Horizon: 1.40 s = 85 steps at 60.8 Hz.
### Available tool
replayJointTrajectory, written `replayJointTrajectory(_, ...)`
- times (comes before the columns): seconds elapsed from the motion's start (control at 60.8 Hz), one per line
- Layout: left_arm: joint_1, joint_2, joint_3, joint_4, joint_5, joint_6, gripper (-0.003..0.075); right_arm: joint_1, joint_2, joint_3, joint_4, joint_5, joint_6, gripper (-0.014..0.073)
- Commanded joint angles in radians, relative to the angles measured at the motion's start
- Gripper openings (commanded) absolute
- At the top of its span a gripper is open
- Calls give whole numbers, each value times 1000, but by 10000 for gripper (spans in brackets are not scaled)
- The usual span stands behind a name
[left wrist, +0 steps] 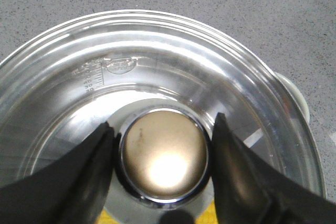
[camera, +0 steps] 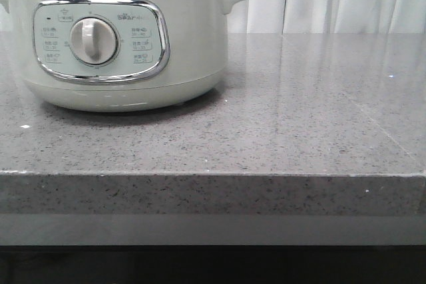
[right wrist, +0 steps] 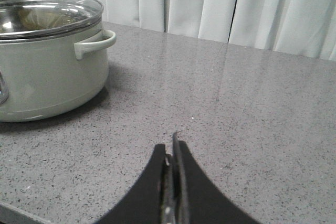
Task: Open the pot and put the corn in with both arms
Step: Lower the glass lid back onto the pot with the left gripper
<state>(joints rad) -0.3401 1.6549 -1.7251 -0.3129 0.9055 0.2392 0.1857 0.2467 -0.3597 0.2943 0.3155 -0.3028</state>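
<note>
I judge this as the lid-closing step. My left gripper (left wrist: pixel 163 156) slants down over the large pale grey-green cooker pot (camera: pixel 113 38), its black fingers (left wrist: pixel 94 166) spread at nine and three o'clock of the round brass-coloured lid knob (left wrist: pixel 164 153), gripping it. Next I would let go of the glass lid's knob. My right gripper (right wrist: pixel 172 182) is level, low over the grey speckled countertop (right wrist: pixel 236 103), pinched together and empty. Yellow corn shows through the lid.
</note>
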Motion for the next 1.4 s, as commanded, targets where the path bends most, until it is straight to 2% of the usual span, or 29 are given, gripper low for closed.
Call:
replayJointTrajectory(0.0,-7,-47,-41,-30,-53,1,209,-3,7,-25,-2,-86,-10,-67)
replayJointTrajectory(0.51,-7,-47,-45,13,-44,1,225,-3,7,-25,-2,-86,-10,-67)
replayJointTrajectory(0.575,-7,-47,-45,13,-52,1,274,-3,7,-25,-2,-86,-10,-67)
replayJointTrajectory(0.707,-7,-47,-45,13,-75,1,449,-3,7,-23,-2,-86,-10,-67)
replayJointTrajectory(0.805,-7,-54,-45,13,-94,1,543,-3,7,-23,-2,-86,-10,-67)
replayJointTrajectory(1.035,-5,-119,-45,25,-119,1,554,-3,7,-23,-2,-86,-10,-67)
replayJointTrajectory(1.134,-5,-166,-45,59,-106,1,513,-3,7,-23,-2,-86,-10,-67)
replayJointTrajectory(1.216,-5,-205,-45,80,-94,1,419,-3,7,-23,-2,-86,-10,-67)
replayJointTrajectory(1.282,-5,-238,-43,82,-82,1,308,-3,7,-23,-2,-86,-10,-67)
replayJointTrajectory(1.381,-5,-285,-28,82,-74,1,95,-3,7,-23,-2,-86,-10,-67)
